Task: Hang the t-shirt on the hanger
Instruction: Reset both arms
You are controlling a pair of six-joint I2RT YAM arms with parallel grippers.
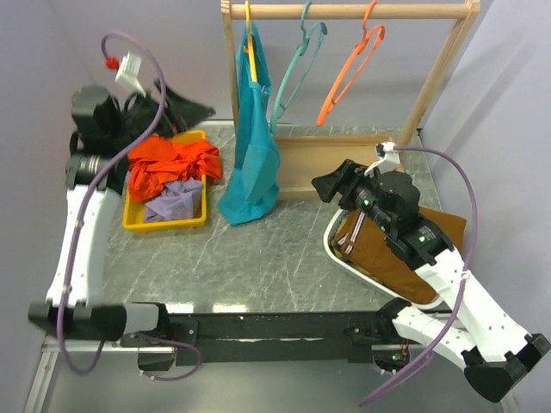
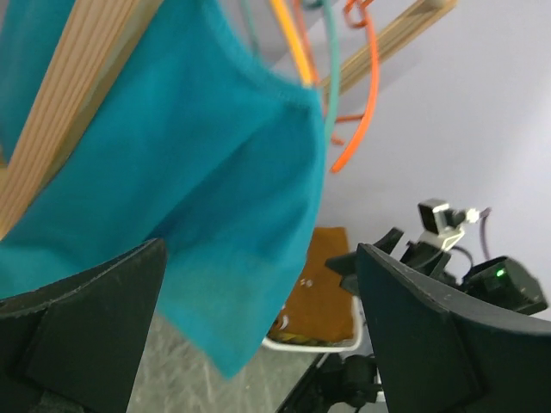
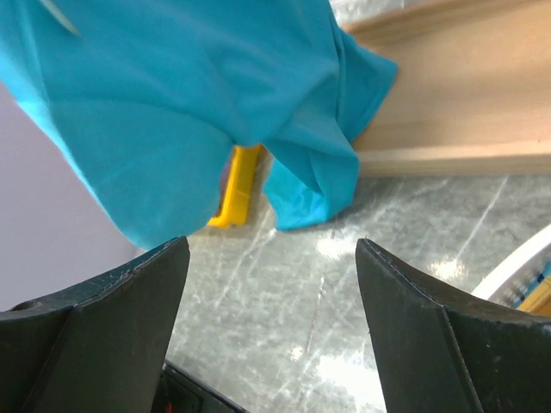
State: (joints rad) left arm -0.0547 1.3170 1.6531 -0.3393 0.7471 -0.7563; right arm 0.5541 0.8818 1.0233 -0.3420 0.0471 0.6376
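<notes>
**Teal t-shirt hangs on its hanger, both claws empty**

The t-shirt drapes from the yellow hanger, which is hooked over the wooden rail. Its hem reaches down to the worktop. The rail carries the weight, so nothing needs holding: the left claw gapes wide near the cloth, the right claw likewise, both empty.

In yellow tray, orange-red garment and lavender garment; possibly brown cloth in basket.
</notes>
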